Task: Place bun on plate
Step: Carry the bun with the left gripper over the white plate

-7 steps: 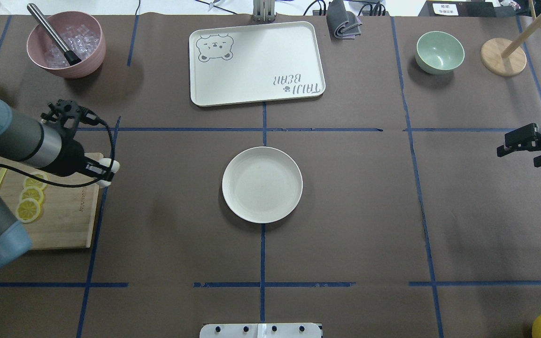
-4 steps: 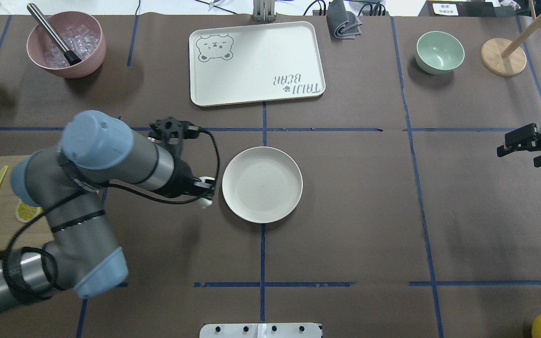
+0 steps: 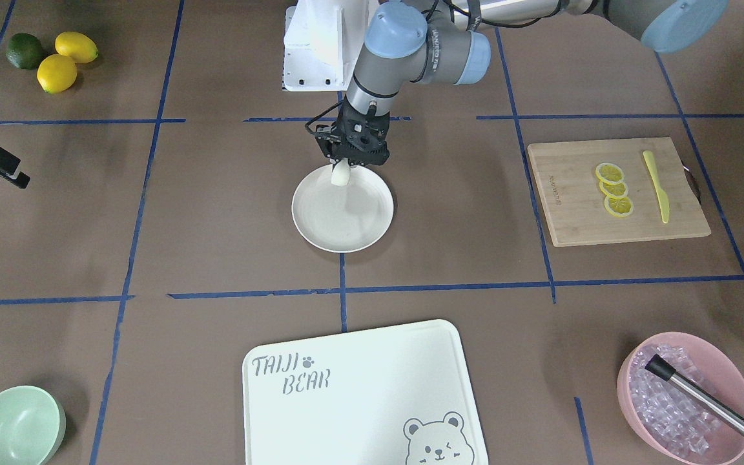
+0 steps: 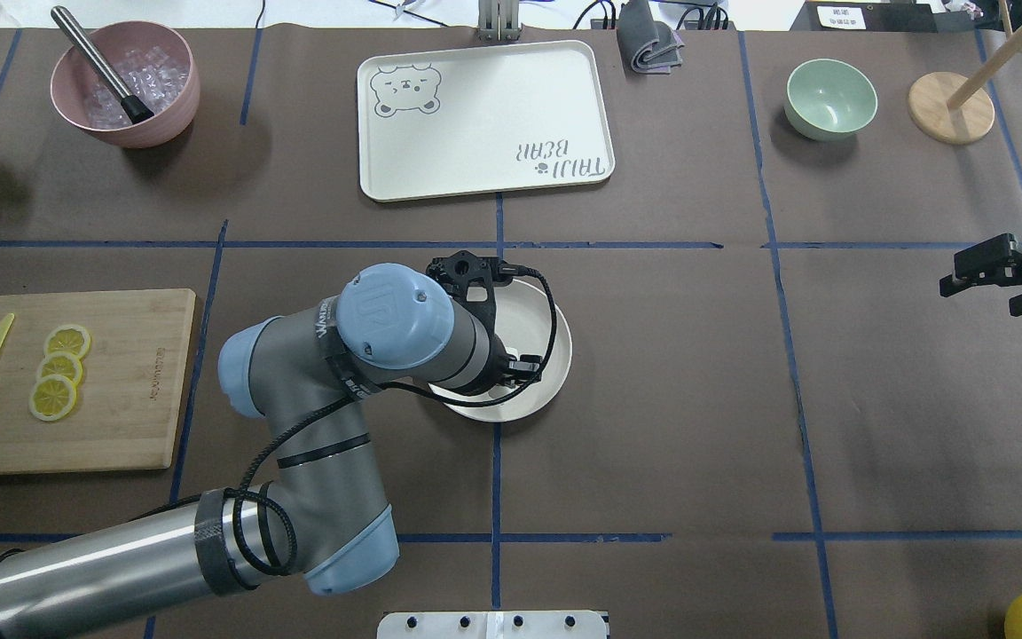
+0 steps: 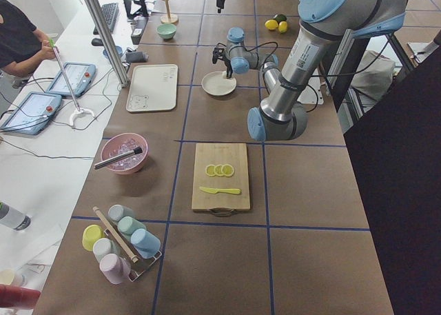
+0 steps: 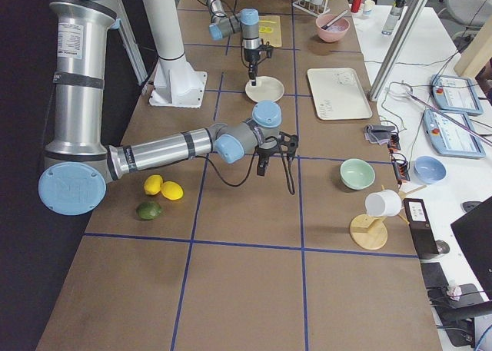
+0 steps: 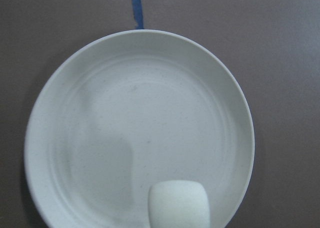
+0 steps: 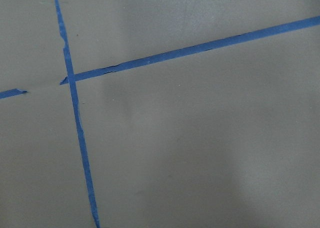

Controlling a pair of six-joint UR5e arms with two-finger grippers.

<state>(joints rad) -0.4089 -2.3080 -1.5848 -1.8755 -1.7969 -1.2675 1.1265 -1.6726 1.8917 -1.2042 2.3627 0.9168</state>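
Note:
The bun [image 3: 341,175], a small smooth white lump, hangs between the fingers of my left gripper [image 3: 343,168], which is shut on it. It is just above the round cream-white plate [image 3: 346,219], over the part of the plate nearest the robot's base. In the left wrist view the bun [image 7: 178,205] fills the lower edge, with the plate [image 7: 140,118] below it and a soft shadow on the plate. From overhead my left arm covers the bun and much of the plate [image 4: 542,333]. My right gripper [image 4: 955,282] hovers open and empty far off at the table's right edge.
A wooden cutting board [image 4: 121,382] with lemon slices [image 4: 58,368] and a yellow knife lies to my left. The bear-printed tray [image 4: 484,120], a pink bowl of ice [image 4: 125,84] and a mint-green bowl [image 4: 830,98] line the far side. Whole lemons [image 3: 65,58] lie near the robot's right.
My left arm has swung right from the cutting board's edge to over the plate, carrying the bun. The right arm has not moved.

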